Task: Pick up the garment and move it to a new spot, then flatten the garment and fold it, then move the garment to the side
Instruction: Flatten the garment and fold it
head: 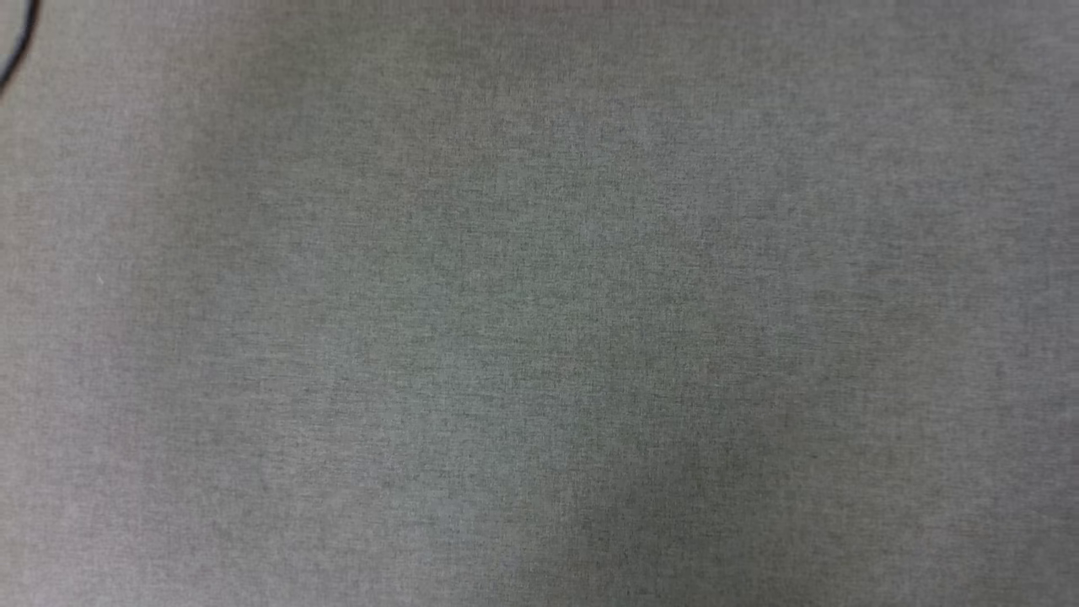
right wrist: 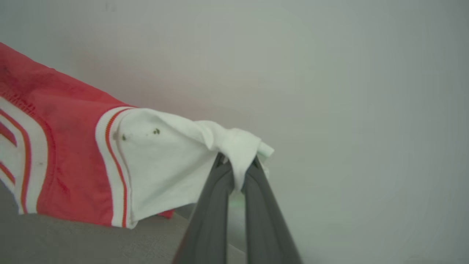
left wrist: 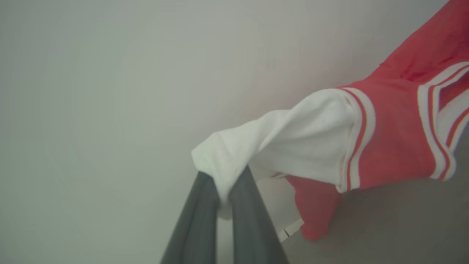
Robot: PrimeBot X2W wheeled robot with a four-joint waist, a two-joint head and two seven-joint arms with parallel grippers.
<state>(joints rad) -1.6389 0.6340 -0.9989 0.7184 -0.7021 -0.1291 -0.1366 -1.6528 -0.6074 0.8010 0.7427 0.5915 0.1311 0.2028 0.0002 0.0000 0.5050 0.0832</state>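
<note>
left side first: my left pincer is pinched tight on the bunched end of a white sleeve, cloth squeezed between the two dark fingers with no gap showing. from there the shirt runs off to the right of that wrist view, white giving way to a red-and-white stripe band and then the red body. a red fold hangs down below the sleeve with a small white tag beside it, over the grey desk. i can't tell whether that fold touches the desk or hangs just clear. behind it all is a pale wall.

head camera, looking down: a thin dark cord curves in the top left corner, then it's the grey woven cloth of the desk across the view.

over to the right: my right pincer is clamped the same way on the other white sleeve, the hem wadded over the fingertips. this sleeve has a couple of small dark specks near its top. the shirt stretches away to the left of this wrist view, stripe band and then red, its lower edge above the grey desk. so the shirt is held up by both sleeves, slung between the two pincers in front of the pale wall.
</note>
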